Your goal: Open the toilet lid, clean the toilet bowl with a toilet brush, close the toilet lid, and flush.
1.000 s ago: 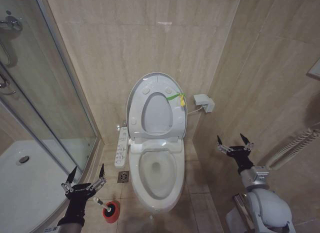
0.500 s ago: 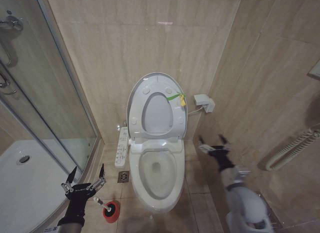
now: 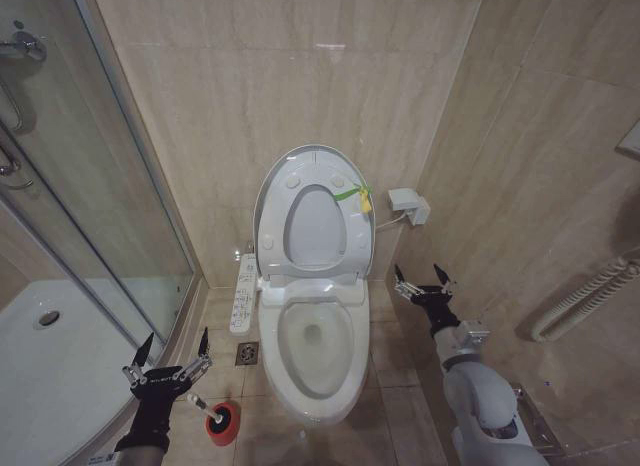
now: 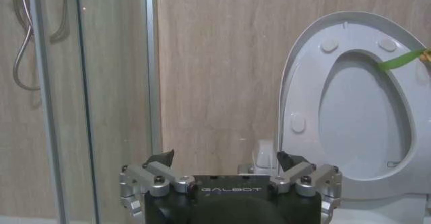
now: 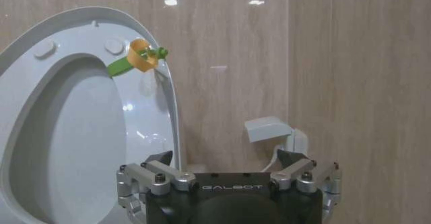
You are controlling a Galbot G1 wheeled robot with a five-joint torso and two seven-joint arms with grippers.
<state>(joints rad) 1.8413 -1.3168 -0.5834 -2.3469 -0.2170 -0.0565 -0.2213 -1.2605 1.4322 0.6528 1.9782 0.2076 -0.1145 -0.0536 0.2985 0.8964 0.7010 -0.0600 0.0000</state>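
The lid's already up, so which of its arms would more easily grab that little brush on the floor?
Probably the left. The left gripper hangs open next to the toilet brush in its red holder, while the right gripper is across the toilet bowl.

I am bringing the right gripper (image 3: 421, 280) in from the tiled side wall toward the toilet. A second ago it was hanging farther out to the right and a little lower; now it is sitting higher and closer, just beside the right edge of the toilet bowl (image 3: 347, 361), near the hinge, without touching it. Its fingers are spread, as they were. The right arm (image 3: 480, 406) is swinging inward with it.
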